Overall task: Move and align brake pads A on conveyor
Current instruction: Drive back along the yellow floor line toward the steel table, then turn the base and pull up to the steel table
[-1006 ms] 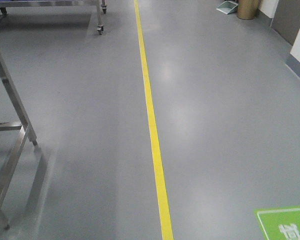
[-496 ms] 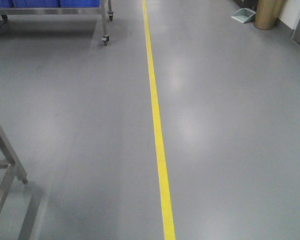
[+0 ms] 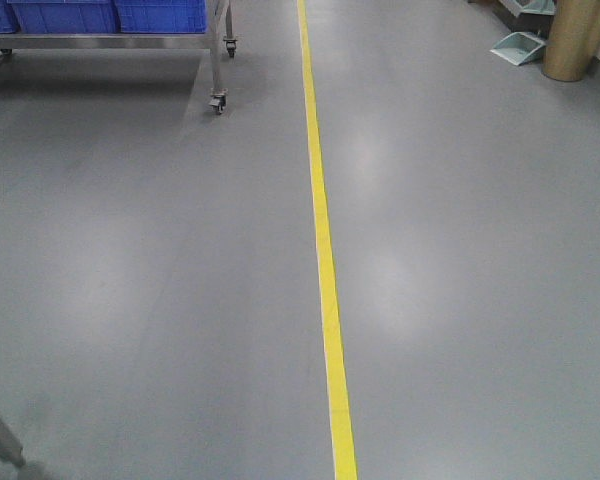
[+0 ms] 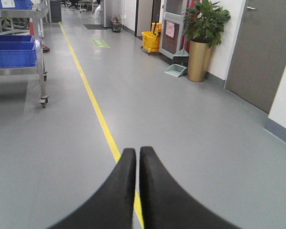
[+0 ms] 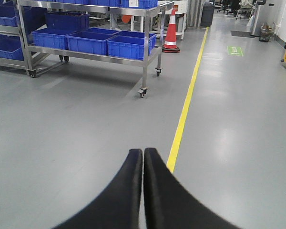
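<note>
**Both claws pressed shut and empty above bare floor**

The left gripper (image 4: 136, 151), low centre of its wrist view, has two smooth, curved black fingers (image 4: 115, 195) pressed together, gripping nothing. The right gripper (image 5: 143, 151) is closed the same way.

One yellow painted floor line (image 4: 93, 100) runs ahead across the glossy grey floor (image 3: 460, 300).

- **Upper left, right wrist view:** a wheeled steel rack (image 5: 145, 52) has three blue plastic crates (image 5: 131, 46) fronting its lower shelf. One orange-and-white cone (image 5: 170, 33) stands behind.
- **Upper right, left wrist view:** one gold cylindrical planter (image 4: 200, 59) and one pale green dustpan (image 4: 175, 70).

The brake pads A and the conveyor appear in no view.
</note>
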